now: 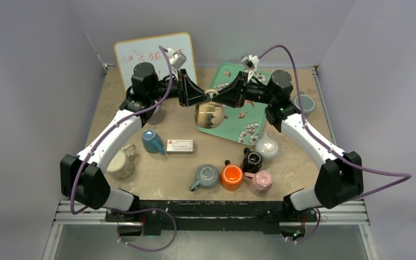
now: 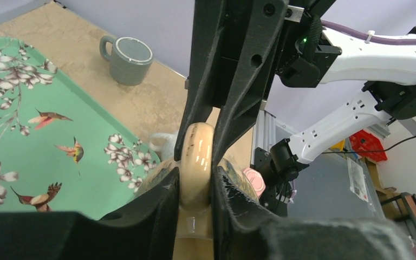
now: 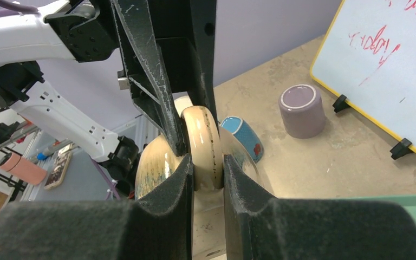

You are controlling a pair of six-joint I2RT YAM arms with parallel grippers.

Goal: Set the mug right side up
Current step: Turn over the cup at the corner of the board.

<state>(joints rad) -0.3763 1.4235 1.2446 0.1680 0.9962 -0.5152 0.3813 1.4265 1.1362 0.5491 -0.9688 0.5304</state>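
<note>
Both hands meet at one spot: the left hand (image 1: 205,96) and the right hand (image 1: 220,95) are each closed down to a narrow gap, pinching the handle (image 1: 212,92) of the glossy beige mug (image 1: 209,115) from opposite ends. The mug hangs beneath that handle, lifted clear of the worktop (image 1: 162,181) over the near left edge of the green tray (image 1: 225,76). I cannot tell which way its mouth faces.

The risk I see lies in the shared grip. The handle is smooth and glazed, and the heavy body hangs below the pinch. If one hand releases, the mug could swing on the other's pads or slip out and strike the tray rim. If the wrists rotate out of step, they could wrench it loose.

Only the top view shows the mug airborne. The wrist views show the pads flat on the handle (image 2: 196,157). The left one alone catches a grey mug (image 2: 128,59), the right one a purple cup (image 3: 302,110) and whiteboard (image 3: 379,59)
</note>
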